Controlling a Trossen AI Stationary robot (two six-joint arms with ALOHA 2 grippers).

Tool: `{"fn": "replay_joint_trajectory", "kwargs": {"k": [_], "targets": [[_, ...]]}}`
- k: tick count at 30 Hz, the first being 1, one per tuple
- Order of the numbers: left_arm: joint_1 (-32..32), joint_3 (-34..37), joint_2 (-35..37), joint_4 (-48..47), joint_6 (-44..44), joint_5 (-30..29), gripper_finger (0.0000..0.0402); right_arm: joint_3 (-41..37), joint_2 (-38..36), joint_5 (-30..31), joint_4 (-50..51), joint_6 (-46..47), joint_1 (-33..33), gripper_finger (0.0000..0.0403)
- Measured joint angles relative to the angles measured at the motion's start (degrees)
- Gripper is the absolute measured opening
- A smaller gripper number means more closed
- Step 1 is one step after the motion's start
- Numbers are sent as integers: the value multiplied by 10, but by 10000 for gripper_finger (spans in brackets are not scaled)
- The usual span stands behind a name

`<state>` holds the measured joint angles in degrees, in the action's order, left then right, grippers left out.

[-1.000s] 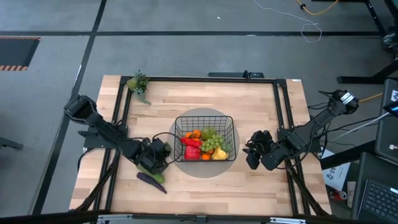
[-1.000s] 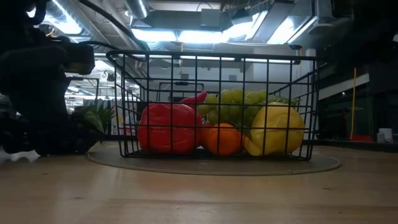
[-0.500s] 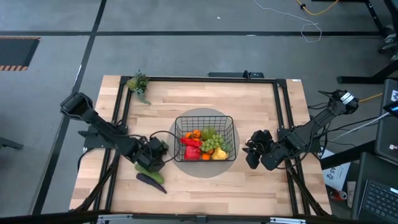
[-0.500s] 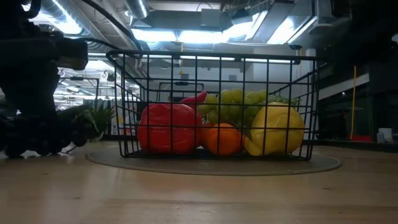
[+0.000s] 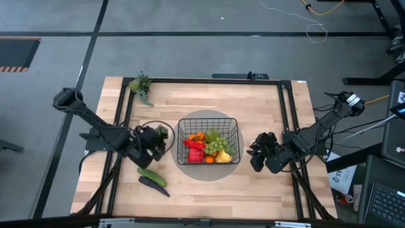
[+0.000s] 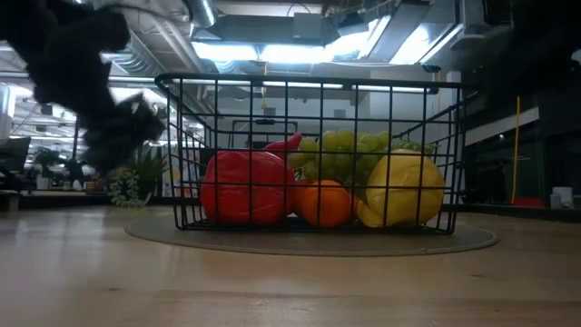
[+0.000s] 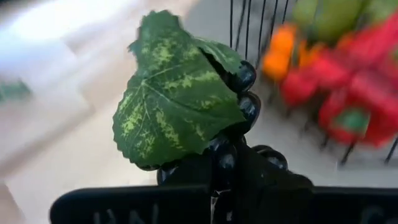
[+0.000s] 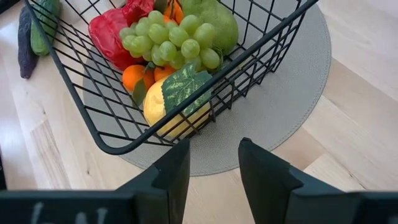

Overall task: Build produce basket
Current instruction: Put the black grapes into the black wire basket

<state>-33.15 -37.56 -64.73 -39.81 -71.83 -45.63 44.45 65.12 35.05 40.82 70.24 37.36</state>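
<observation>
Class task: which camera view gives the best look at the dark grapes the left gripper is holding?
The left wrist view: the dark grapes and their leaf fill it, held in the left gripper. The high view shows only a small dark cluster; the low view blurs them; the right wrist view misses them.

Four cameras: one overhead, one at table height, one on each wrist.

The high view looks straight down on the whole table [image 5: 253, 95], basket [image 5: 209, 140] near centre. The low view sits at table level, close to the basket [image 6: 309, 154], facing the room behind. The left wrist view looks past dark grapes [image 7: 239, 118] with a leaf to the basket's side; the right wrist view looks down into the basket [image 8: 180, 81] from nearby. All four share the basket.
</observation>
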Motion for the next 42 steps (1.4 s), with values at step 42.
{"fn": "replay_joint_trajectory", "kwargs": {"k": [42], "targets": [[95,-2,13,624,556,37,16,0,0,35,9,-3,0,136]]}}
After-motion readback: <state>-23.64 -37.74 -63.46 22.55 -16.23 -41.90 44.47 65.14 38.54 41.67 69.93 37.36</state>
